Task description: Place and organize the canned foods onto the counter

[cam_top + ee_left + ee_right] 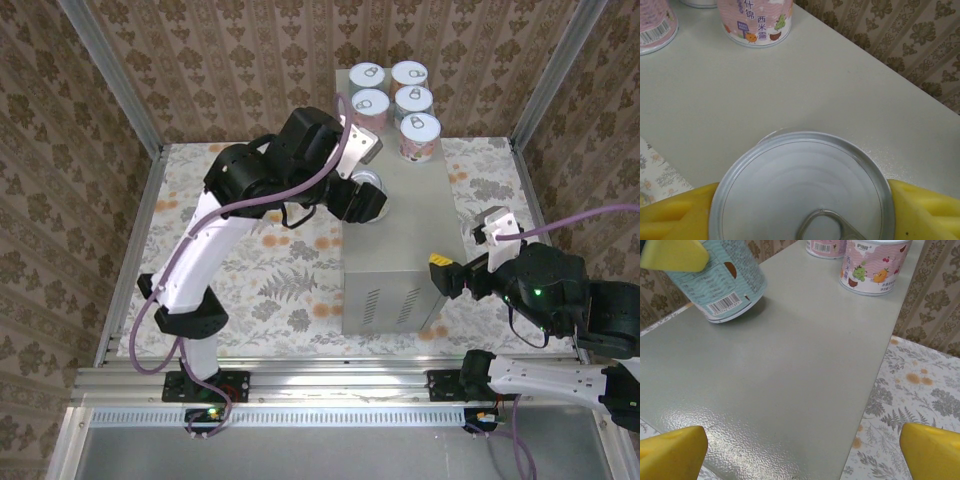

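Five of the canned foods (396, 100) stand grouped at the far end of the counter (392, 285), a tall grey box. My left gripper (365, 200) is shut on a sixth, a teal-labelled can (722, 285), gripping it by its sides just in front of the group. Its silver pull-tab lid (802, 190) sits between the yellow fingers (675, 215). Seen from the right wrist, this can is tilted with its lower edge at the counter top. My right gripper (450, 275) is open over the counter's near right edge (875, 385), holding nothing. Two pink-labelled cans (760, 22) stand just beyond the held one.
The floral floor sheet (270, 270) surrounds the counter, with metal frame posts (110, 75) and patterned walls around it. The counter's near half (790, 370) is bare grey metal. Vent slots (390, 305) face the arm bases.
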Controlling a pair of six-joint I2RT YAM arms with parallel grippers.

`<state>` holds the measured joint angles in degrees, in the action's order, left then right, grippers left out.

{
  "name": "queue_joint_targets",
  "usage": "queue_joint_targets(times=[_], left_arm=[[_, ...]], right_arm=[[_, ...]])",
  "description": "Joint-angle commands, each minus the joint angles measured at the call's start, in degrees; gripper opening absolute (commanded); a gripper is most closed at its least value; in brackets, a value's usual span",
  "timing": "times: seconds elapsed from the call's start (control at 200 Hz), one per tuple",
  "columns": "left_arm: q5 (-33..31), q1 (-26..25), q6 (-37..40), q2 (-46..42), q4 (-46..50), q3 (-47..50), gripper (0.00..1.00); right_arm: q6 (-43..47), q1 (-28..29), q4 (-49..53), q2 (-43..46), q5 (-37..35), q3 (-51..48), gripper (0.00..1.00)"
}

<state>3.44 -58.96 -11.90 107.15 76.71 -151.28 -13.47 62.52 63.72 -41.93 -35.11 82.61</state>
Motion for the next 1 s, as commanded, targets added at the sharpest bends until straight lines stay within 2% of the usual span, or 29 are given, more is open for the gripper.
queue_joint_targets(times=[0.0, 0.42, 0.705, 0.86, 0.995], left_arm=[[1.86, -0.63, 1.1, 1.43, 0.26, -0.86, 0.71], [3.33, -0.63, 0.99, 1.74, -2.15, -0.94, 0.81], [3.68, -0.72, 1.16, 1.45, -4.0, -0.94, 0.82], [1.71, -0.85, 2.28, -1.0, -5.7, 0.3, 0.86], [-2.57, -0.98, 3.19, -5.69, -9.46, 8.03, 0.93]], right_arm=[[-0.05, 0.32, -1.39, 1.21, 0.45, -0.96, 1.0], [-0.61, 0.35, -1.94, 2.51, 0.97, -2.29, 1.0], [-0.75, 0.33, -2.38, 2.65, 1.45, -2.83, 1.0], [-0.61, 0.39, -2.92, 2.43, 1.71, -2.85, 1.0], [0.03, 0.36, -3.68, 1.84, 2.62, -2.63, 1.0]])
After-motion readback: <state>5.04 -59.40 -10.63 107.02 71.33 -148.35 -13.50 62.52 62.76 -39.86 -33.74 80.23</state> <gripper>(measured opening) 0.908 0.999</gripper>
